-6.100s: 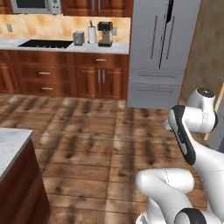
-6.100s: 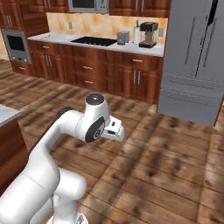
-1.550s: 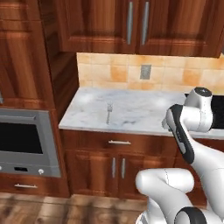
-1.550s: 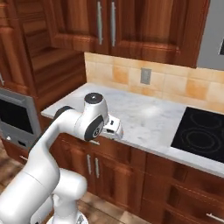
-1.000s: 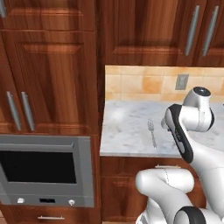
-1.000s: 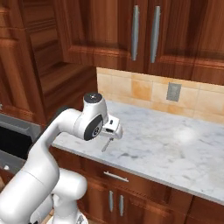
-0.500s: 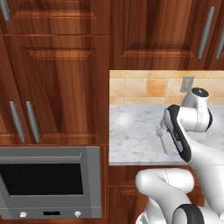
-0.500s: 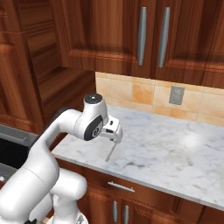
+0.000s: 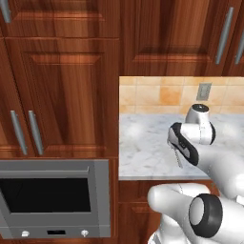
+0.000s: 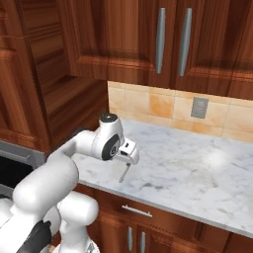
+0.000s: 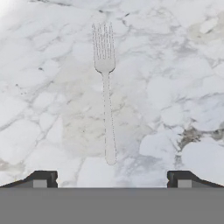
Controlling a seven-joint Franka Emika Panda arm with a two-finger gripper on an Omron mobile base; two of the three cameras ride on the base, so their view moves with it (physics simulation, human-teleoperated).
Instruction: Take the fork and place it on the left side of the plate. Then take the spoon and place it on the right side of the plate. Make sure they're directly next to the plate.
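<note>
Fork-fetching stage: gripper (image 11: 109, 177) spread wide, holding nothing; fork (image 11: 106, 89) lies centred ahead of its fingertips (image 11: 43, 177); a straight descent seems next.

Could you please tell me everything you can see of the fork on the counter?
The fork is slim, silver-grey and looks like metal, with four short tines and a thin straight handle. It lies flat on the white marble counter, alone, with nothing else touching it. In the hand view its tines point away from the open gripper, which hangs above it, the handle end lying between the fingertips.
</note>
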